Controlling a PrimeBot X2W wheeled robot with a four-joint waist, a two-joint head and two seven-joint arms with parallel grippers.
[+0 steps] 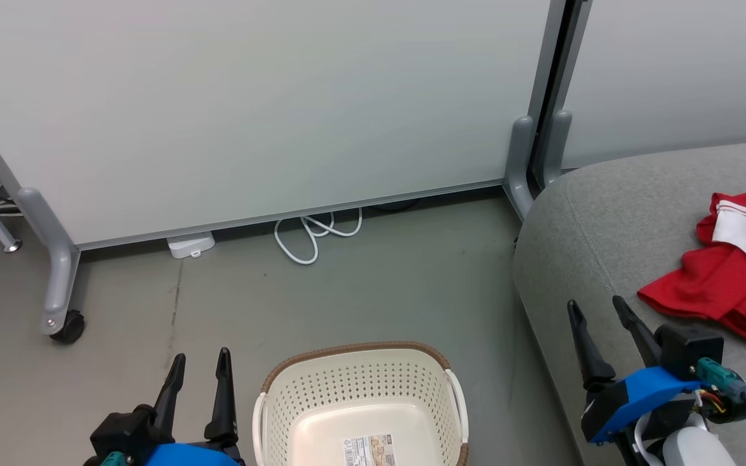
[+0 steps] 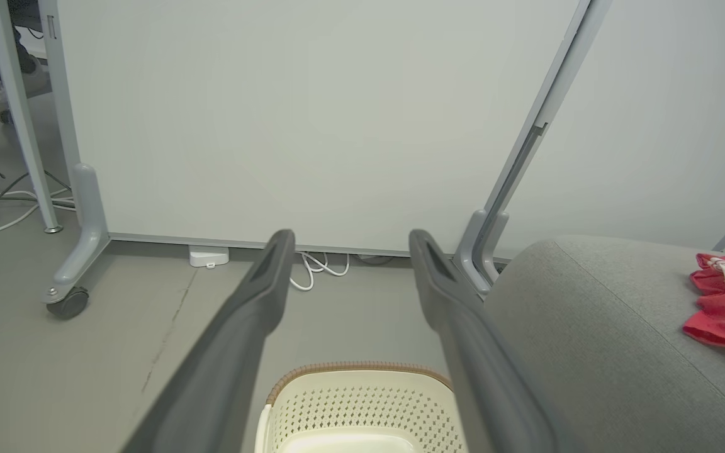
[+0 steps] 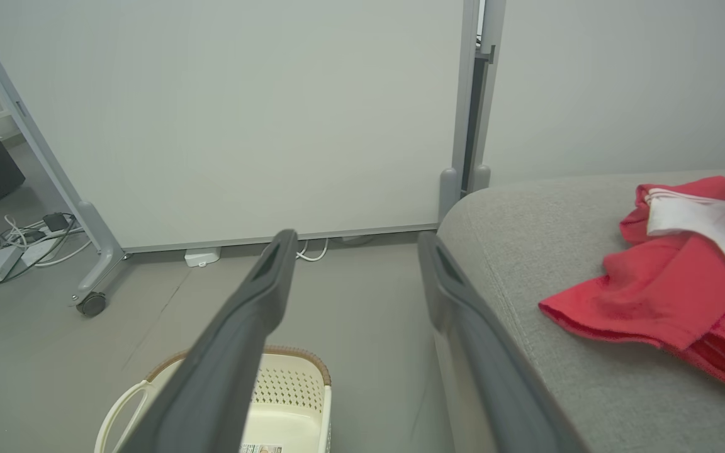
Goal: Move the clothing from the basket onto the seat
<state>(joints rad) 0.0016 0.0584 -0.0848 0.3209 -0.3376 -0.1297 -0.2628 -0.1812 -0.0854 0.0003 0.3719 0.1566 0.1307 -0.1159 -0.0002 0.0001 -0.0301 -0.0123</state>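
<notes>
Head view: the left gripper stands at the lower left over the grey floor, just left of the basket. Its two dark fingers are spread wide, holding and touching nothing. The right gripper hangs above the front edge of the seat, fingers likewise spread and empty. The clothing lies in a red and white heap on the seat, apart from the right gripper. The basket's bottom shows its label sticker.

Left wrist view: the left gripper is fully parted with nothing between its fingers. The basket sits below, the seat to the right, and the clothing lies on it.

Right wrist view: the right gripper is fully parted and empty. The basket is on the floor, and the clothing rests on the seat.
</notes>
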